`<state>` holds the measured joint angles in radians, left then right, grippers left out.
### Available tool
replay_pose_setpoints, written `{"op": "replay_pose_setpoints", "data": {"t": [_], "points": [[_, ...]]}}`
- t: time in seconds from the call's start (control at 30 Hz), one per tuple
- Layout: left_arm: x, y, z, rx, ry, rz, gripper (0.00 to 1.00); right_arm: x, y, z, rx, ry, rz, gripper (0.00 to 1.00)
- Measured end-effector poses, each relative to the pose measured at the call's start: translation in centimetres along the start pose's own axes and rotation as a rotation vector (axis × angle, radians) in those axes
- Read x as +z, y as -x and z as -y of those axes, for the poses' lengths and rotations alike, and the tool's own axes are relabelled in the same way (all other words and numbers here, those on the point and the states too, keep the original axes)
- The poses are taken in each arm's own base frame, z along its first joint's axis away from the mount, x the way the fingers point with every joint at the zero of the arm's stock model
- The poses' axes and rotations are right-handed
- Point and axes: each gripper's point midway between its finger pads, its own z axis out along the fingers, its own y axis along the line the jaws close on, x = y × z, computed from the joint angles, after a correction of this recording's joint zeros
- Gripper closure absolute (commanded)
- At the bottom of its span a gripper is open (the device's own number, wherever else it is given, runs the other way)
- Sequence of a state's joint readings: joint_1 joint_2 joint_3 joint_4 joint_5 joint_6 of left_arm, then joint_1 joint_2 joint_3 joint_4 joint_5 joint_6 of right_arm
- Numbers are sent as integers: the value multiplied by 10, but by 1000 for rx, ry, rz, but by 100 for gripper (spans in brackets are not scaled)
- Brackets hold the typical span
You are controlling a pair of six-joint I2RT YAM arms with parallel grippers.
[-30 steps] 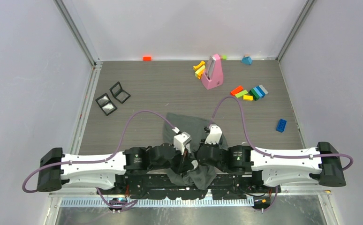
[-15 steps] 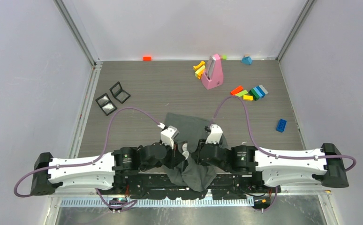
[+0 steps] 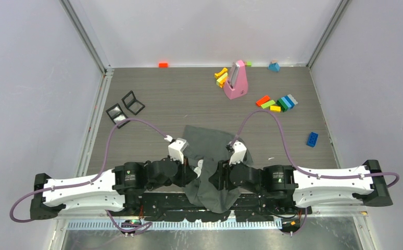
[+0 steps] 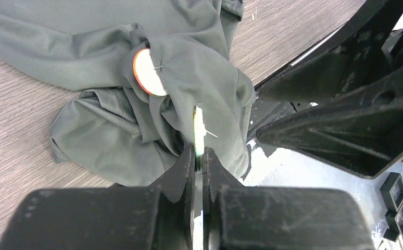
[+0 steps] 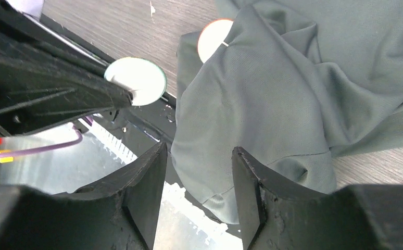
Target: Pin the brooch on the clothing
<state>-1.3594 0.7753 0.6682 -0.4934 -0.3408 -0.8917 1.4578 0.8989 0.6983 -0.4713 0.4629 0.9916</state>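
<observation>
Left gripper [image 4: 199, 155] pinched shut on green-rimmed brooch [image 5: 135, 80], held edge-on at the near table edge. Right gripper [image 5: 198, 152] has jaws wide apart, clamping nothing, a fold of the clothing [image 5: 272, 88] below them. Clothing is bunched between both grippers, front part hanging over the near edge, the rest lying on the table [image 3: 163, 99]. Orange-rimmed disc [image 4: 146, 75] tucked in a fabric fold, thin pin across it. Further back: two black frames [image 3: 125, 109], pink stand [image 3: 235, 82], coloured blocks [image 3: 280, 102].
</observation>
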Motion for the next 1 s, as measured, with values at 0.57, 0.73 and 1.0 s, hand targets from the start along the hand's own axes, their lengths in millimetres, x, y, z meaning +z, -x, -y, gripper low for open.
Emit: {"op": "replay_pose_setpoints", "data": {"t": [0.57, 0.73, 1.0], "points": [[-5, 0, -41, -19, 184, -23, 100, 49, -15, -13, -114, -250, 47, 44], [-3, 1, -50, -25, 208, -23, 100, 58, -16, -22, -150, -321, 67, 48], [3, -7, -52, -30, 201, -53, 100, 62, -22, -3, -200, -458, 62, 69]]}}
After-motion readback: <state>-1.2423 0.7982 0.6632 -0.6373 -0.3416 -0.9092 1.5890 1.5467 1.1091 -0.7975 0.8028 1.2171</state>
